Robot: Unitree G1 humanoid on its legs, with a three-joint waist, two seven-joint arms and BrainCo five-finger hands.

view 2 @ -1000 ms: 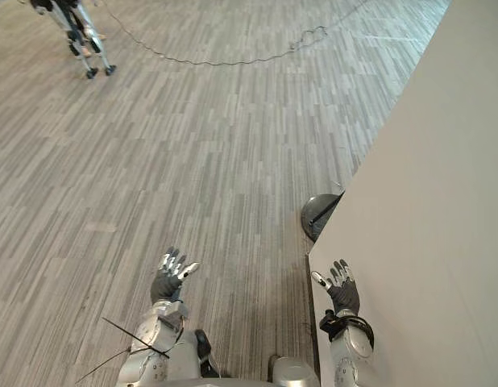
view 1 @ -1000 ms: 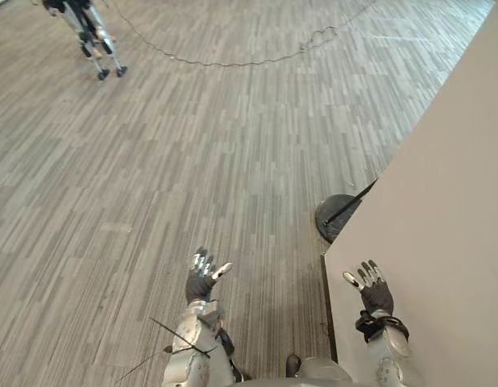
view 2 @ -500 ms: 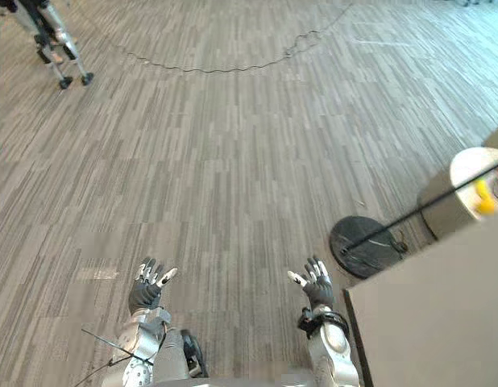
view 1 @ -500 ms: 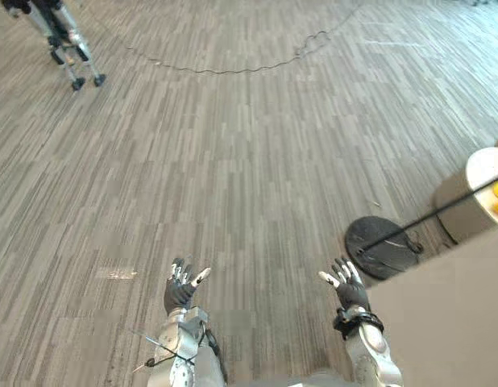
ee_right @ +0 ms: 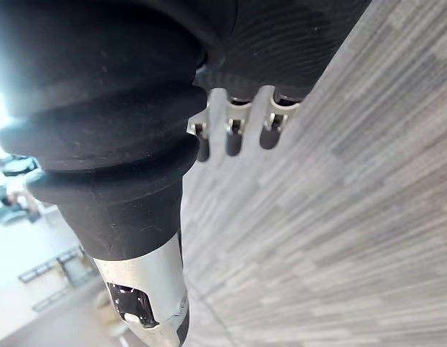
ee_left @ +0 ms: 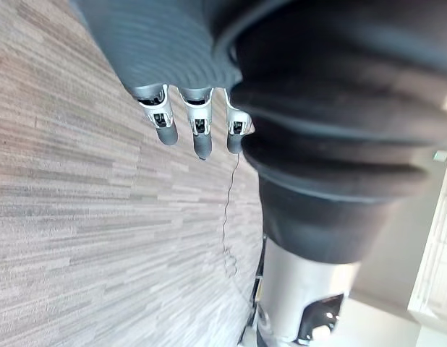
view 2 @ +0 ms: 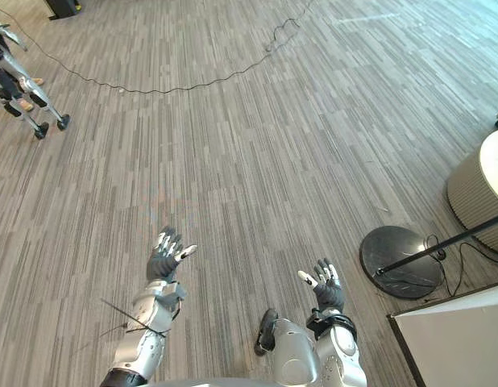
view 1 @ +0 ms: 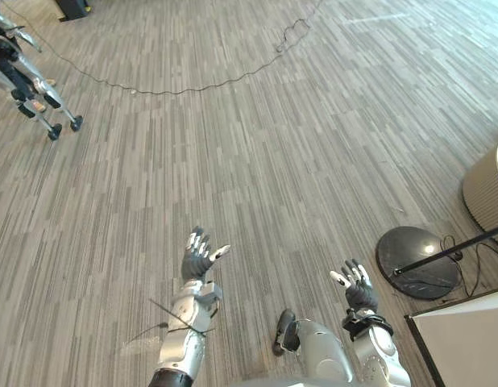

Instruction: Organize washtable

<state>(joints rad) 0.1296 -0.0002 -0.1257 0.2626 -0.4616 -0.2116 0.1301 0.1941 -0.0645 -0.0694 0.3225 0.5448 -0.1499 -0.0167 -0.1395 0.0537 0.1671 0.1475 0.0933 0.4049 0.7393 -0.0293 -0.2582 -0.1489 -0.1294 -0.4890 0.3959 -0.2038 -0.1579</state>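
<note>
My left hand (view 1: 197, 261) and right hand (view 1: 360, 294) hung spread and empty; turning, I could have tripped on the stand base (view 1: 414, 250) at two o'clock.

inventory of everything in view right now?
floor: one, grey striped planks, all around
cable: one, dark and thin, snaking across the floor far ahead
legged robot: one, silver with black feet, far left
dark object: one, black, at the far upper left edge, too cropped to identify
round base plate: one, dark grey, on the floor to the right, with a black pole slanting off to the right
round ribbed stand: one, beige with a pale top, at the right edge
flat panel: one, white with a dark edge, lower right corner
left hand: open, empty, raised over the floor
right hand: open, empty, raised near the base plate
</note>
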